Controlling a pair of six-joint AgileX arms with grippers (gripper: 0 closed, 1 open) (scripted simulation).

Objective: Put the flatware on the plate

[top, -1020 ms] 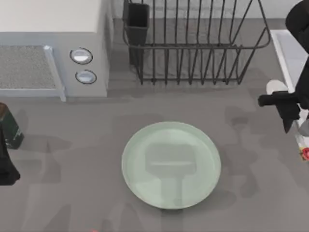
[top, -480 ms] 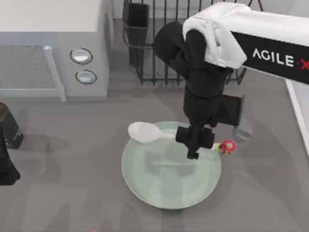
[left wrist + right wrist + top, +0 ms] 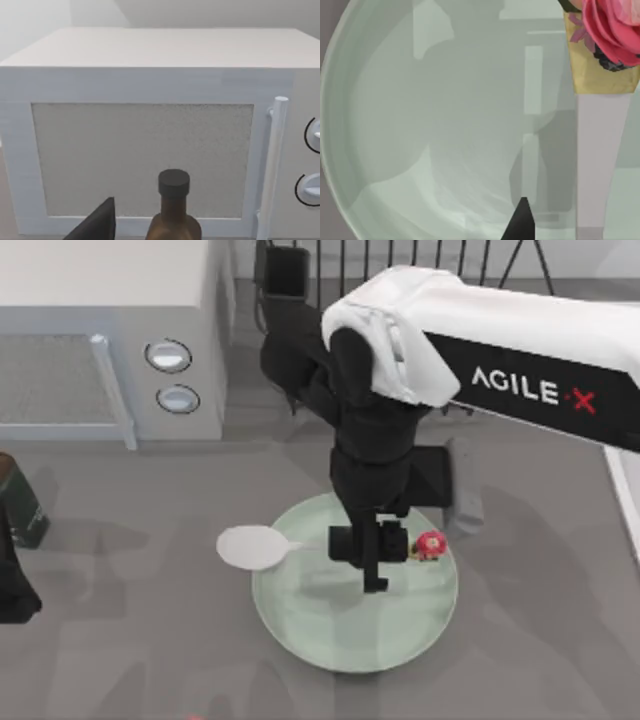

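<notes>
The pale mint-green plate (image 3: 320,630) lies at the table's middle. My right gripper (image 3: 372,558) hangs over it, shut on the handle of the flatware, a white spoon (image 3: 250,547). The spoon lies level and crosswise. Its oval bowl juts past the plate's left rim, and its red-pink knob (image 3: 430,545) is over the plate's right side. In the right wrist view the knob (image 3: 610,30) and white handle (image 3: 597,150) hover above the plate (image 3: 420,125). My left gripper (image 3: 12,585) stays parked at the left edge.
A white microwave (image 3: 110,340) fills the back left, and the left wrist view faces its door (image 3: 140,150). A dark bottle (image 3: 18,505) stands by the left arm. A wire dish rack (image 3: 287,270) sits at the back behind the right arm.
My right arm swung in from the right edge carrying the spoon. In the last half second it shifted left and slightly toward the front over the plate.
</notes>
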